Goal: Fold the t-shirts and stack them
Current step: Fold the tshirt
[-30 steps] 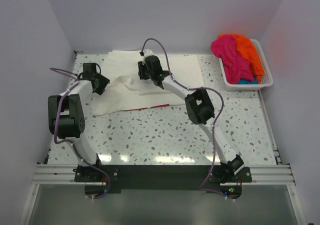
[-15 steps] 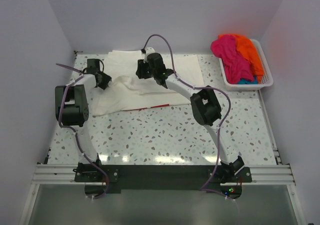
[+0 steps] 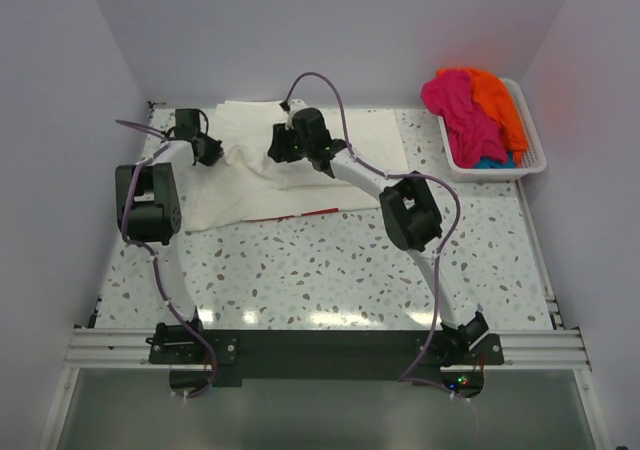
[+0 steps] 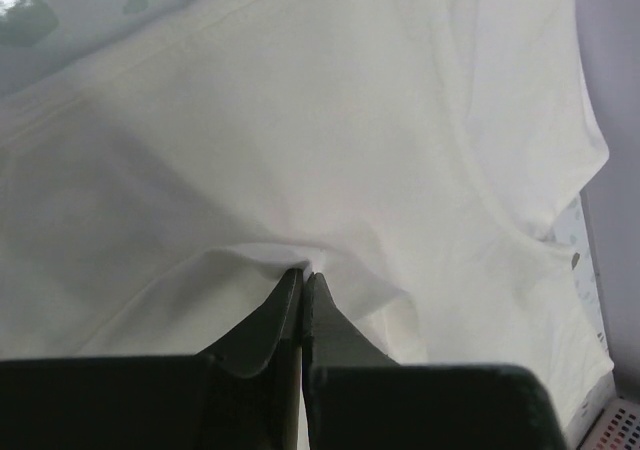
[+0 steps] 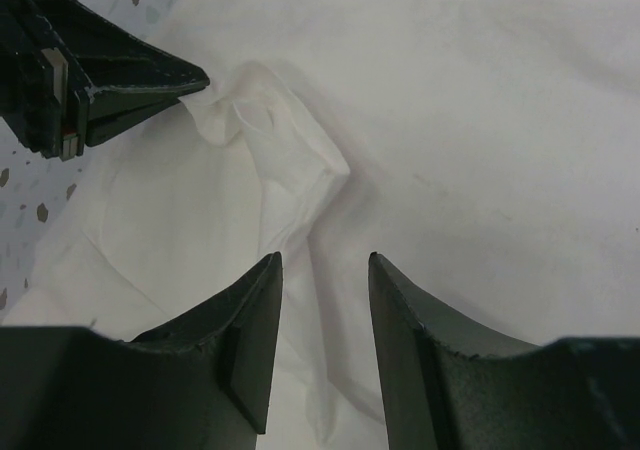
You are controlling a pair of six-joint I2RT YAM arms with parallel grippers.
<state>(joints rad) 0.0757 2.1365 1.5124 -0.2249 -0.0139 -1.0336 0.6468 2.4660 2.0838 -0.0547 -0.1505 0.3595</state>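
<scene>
A large cream-white t-shirt [image 3: 350,140] lies rumpled across the far part of the table, a strip of red print [image 3: 312,213] showing at its near edge. My left gripper [image 3: 211,151] is at the shirt's left side, jaws pressed together on a small raised fold of the cream cloth [image 4: 260,255]. My right gripper [image 3: 281,148] hovers over the shirt's middle, open, with a ridge of cloth [image 5: 300,185] lying just ahead of its fingertips [image 5: 268,270]. The right wrist view also catches the left gripper [image 5: 130,85] pinching that fold. Magenta-pink [image 3: 455,105], orange [image 3: 497,105] and teal [image 3: 490,163] t-shirts sit heaped at the far right.
A white slatted plastic basket [image 3: 530,162] at the far right corner holds the coloured t-shirts. Walls close off the left, back and right sides. The speckled tabletop [image 3: 330,270] lies between the shirt and the arm bases.
The left gripper moved toward the far left edge of the shirt and shut on a fold of it. The right gripper shifted slightly left and its jaws widened a little.
</scene>
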